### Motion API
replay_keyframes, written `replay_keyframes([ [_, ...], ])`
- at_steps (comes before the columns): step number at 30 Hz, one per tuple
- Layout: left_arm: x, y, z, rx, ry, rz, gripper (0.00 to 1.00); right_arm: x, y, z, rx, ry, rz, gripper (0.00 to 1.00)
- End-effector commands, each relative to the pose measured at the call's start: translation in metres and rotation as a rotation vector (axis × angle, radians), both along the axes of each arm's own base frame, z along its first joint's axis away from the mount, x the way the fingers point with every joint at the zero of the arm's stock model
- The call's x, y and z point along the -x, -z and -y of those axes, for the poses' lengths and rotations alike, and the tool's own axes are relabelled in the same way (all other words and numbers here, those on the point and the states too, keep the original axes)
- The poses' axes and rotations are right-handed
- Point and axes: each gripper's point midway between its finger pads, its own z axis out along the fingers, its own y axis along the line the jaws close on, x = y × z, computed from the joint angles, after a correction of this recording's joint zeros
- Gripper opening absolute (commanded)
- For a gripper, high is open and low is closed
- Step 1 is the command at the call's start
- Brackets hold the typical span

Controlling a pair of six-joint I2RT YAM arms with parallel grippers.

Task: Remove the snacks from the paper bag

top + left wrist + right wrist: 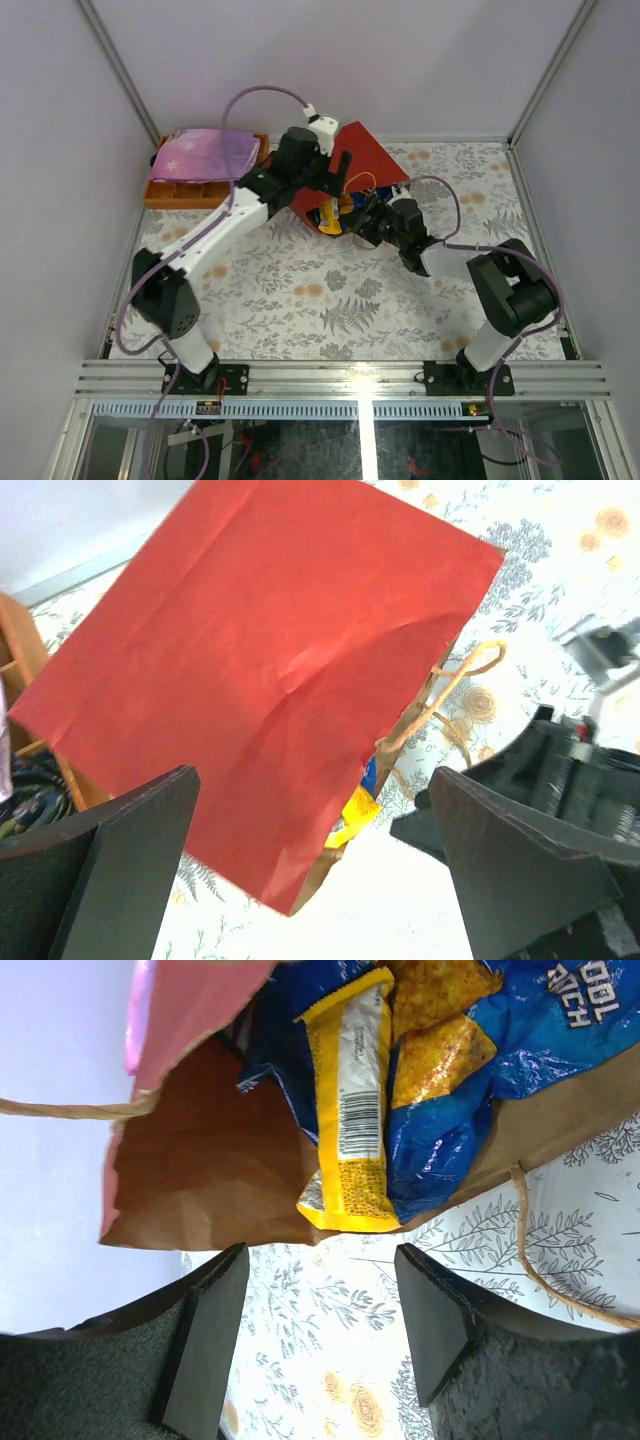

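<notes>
The floral surface [330, 300] carries the red paper bag [365, 160], lying on its side at upper centre of the overhead view. A blue Doritos bag [520, 1050] and a yellow packet [350, 1110] poke from its mouth. The left end effector [312, 780] is spread wide and empty over the bag. The right end effector [320, 1260], fingers apart and empty, faces the mouth.

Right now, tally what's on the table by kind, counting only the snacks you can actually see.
Paper bag: 1
Snacks showing: 2, a blue chip bag and a yellow packet
Tray: 1
Pouch: 1
Total: 5; more may hide in the bag.
</notes>
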Motion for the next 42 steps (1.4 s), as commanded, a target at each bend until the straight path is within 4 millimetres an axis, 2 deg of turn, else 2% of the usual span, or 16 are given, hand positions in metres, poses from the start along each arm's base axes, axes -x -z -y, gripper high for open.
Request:
replay_keyframes([
  [1, 0.019, -0.024, -0.025, 0.101, -0.07, 0.005, 1.0, -0.003, 0.008, -0.013, 0.074, -0.057, -0.004, 0.67],
  [5, 0.039, -0.026, -0.046, 0.137, -0.139, -0.027, 1.0, -0.008, 0.02, -0.018, 0.115, -0.052, -0.028, 0.67],
  [8, 0.055, -0.036, -0.048, 0.193, -0.126, -0.027, 1.0, -0.014, 0.022, -0.025, 0.109, -0.063, -0.03, 0.67],
  [11, 0.064, -0.038, -0.05, 0.22, -0.123, -0.026, 1.0, -0.019, 0.023, -0.031, 0.101, -0.071, -0.031, 0.65],
  [15, 0.068, -0.037, -0.054, 0.22, -0.128, -0.03, 1.0, -0.022, 0.024, -0.037, 0.099, -0.077, -0.039, 0.64],
  [24, 0.075, -0.041, -0.059, 0.22, -0.132, -0.021, 1.0, -0.025, 0.021, -0.047, 0.084, -0.083, -0.031, 0.49],
  [29, 0.076, -0.032, -0.06, 0.22, -0.141, -0.041, 1.0, -0.021, 0.017, -0.041, 0.085, -0.063, -0.015, 0.39],
  [38, 0.095, -0.031, -0.056, 0.306, -0.118, -0.082, 1.0, -0.004, -0.012, -0.014, 0.14, -0.015, 0.059, 0.26],
  [40, 0.104, -0.027, -0.054, 0.35, -0.111, -0.109, 1.0, 0.004, -0.02, -0.005, 0.166, -0.012, 0.087, 0.13],
  [42, 0.115, -0.017, -0.05, 0.39, -0.09, -0.14, 1.0, 0.015, -0.023, 0.004, 0.201, -0.026, 0.104, 0.05],
])
